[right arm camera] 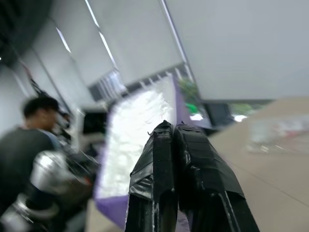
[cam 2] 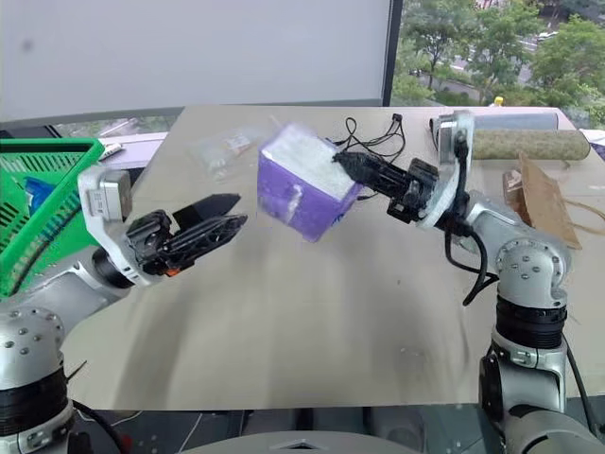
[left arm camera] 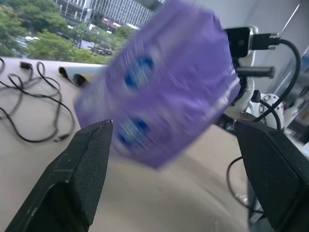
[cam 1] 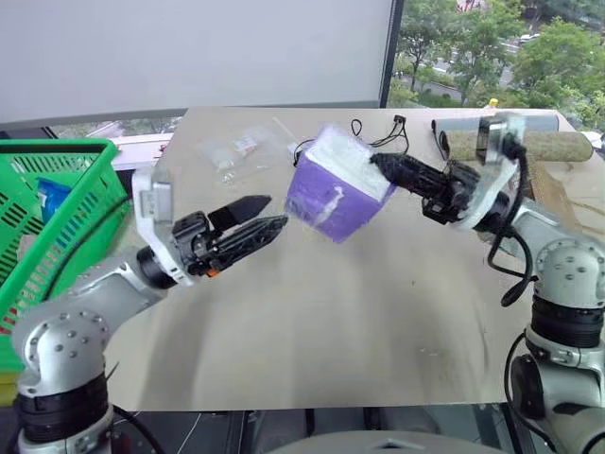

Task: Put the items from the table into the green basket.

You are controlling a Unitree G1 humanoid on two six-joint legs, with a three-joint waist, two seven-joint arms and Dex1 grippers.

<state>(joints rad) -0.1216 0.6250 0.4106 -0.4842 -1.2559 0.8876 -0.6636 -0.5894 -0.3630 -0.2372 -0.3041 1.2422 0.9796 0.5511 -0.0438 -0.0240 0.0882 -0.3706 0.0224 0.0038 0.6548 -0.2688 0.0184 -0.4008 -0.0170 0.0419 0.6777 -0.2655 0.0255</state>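
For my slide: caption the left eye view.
Right gripper lifts purple tissue pack toward open left gripper, green basket alongside.

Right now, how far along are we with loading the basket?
Partly done: a blue item already sits in the green basket. The right gripper holds the purple tissue pack above the table, facing the open left gripper. A clear packet remains on the table.
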